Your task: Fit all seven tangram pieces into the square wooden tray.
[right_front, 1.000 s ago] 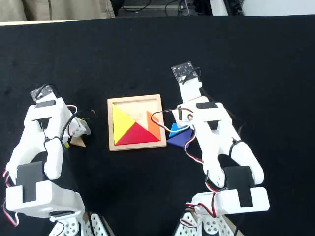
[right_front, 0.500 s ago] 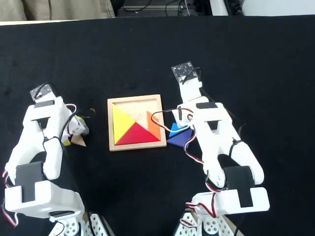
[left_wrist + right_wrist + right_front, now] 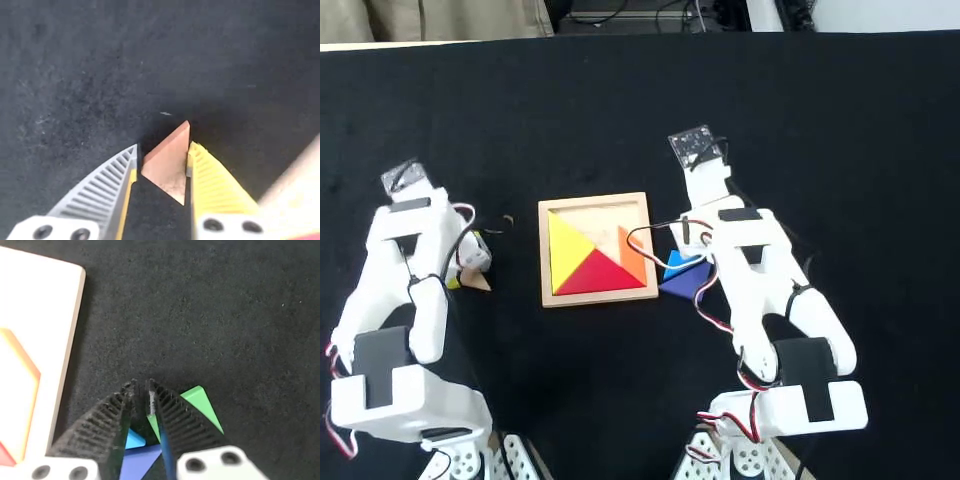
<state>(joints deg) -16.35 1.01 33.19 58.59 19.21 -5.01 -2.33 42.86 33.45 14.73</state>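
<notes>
Looking down from the high view, the tray [image 3: 544, 250] sits between the arms with yellow [image 3: 566, 250], red [image 3: 600, 275] and orange [image 3: 633, 262] pieces in it, blue ones [image 3: 685, 278] just off its right edge. Left wrist view: left gripper [image 3: 164, 146] clamped on a brown triangle [image 3: 167, 165]. Right wrist view: right gripper [image 3: 140, 385] pinched closed on nothing over a green square [image 3: 200, 397], tray beside it

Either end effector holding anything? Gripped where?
Left end effector pinches the brown triangle by two opposite sides, with one corner sticking out ahead. Right end effector is shut on nothing.
</notes>
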